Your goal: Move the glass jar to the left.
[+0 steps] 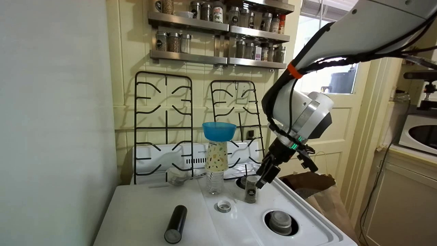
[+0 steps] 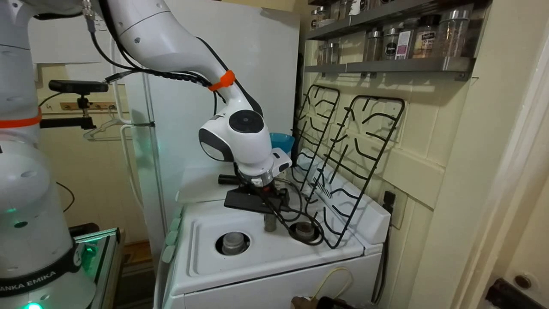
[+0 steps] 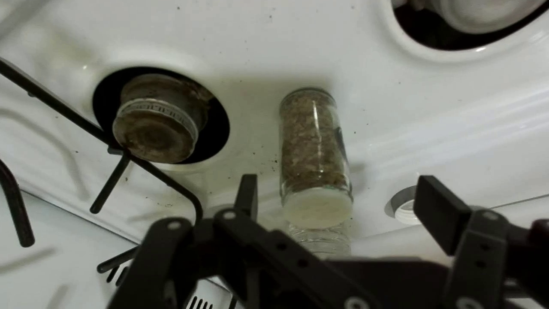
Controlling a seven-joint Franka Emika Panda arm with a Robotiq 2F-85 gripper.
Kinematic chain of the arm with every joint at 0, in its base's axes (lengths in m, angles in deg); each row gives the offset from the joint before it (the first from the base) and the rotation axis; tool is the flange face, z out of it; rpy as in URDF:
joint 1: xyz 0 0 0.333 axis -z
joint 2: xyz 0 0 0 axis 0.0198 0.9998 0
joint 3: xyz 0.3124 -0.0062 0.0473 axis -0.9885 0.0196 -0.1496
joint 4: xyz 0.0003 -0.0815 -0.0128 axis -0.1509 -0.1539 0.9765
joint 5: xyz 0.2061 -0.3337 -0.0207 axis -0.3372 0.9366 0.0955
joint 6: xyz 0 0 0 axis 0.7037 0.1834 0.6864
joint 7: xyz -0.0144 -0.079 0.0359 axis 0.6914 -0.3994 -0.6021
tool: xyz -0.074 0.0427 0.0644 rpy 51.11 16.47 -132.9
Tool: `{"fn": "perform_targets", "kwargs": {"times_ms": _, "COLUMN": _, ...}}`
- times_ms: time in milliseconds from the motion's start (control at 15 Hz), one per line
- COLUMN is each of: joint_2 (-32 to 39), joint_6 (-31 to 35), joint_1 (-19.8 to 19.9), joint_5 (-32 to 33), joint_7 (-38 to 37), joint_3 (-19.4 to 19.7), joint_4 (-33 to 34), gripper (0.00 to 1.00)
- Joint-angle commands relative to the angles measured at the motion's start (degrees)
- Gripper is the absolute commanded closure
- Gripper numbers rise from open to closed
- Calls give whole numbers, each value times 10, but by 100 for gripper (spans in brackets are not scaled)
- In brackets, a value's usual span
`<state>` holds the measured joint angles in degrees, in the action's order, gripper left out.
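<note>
— Closest in the wrist view is my hand (image 3: 342,197); its two fingers (image 3: 247,193) stand wide apart, and they hold nothing.

— And the biggest thing before you?

— It is the white stove (image 1: 136,212). There, in an exterior view, I see a clear bottle (image 1: 214,183) with a cup (image 1: 216,158) and a blue bowl (image 1: 219,132) stacked on it.

— Then where is your glass jar (image 3: 315,137)?

— It stands upright on the stove, between the front burner (image 2: 233,243) and the back burner (image 3: 154,126), nearer to the back one. In the wrist view it appears between my fingers, but neither seems to touch it.

— Will it be difficult to handle?

— With its brown contents (image 3: 302,150) I judge it rather light. But glass is stiff, smooth, maybe slippery, and it can break if I squeeze strongly or let it fall. I would take it around the middle, one finger on each side of the glass, and not by the pale top (image 3: 318,208), which may come loose.
</note>
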<state>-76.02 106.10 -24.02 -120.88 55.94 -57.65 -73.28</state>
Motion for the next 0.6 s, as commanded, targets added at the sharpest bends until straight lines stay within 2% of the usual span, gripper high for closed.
{"fn": "perform_targets", "kwargs": {"times_ms": 0, "joint_2": 32, "joint_6": 16, "joint_1": -4, "joint_5": -49, "joint_7": 33, "joint_3": -15, "joint_4": 22, "gripper": 25}}
{"fn": "perform_targets", "kwargs": {"times_ms": 467, "joint_2": 45, "joint_6": 42, "joint_1": 0, "joint_5": -59, "joint_7": 36, "joint_3": -26, "joint_4": 38, "gripper": 24}}
{"fn": "perform_targets", "kwargs": {"times_ms": 533, "joint_2": 45, "joint_6": 43, "joint_1": 0, "joint_5": -60, "joint_7": 37, "joint_3": -27, "joint_4": 38, "gripper": 35}}
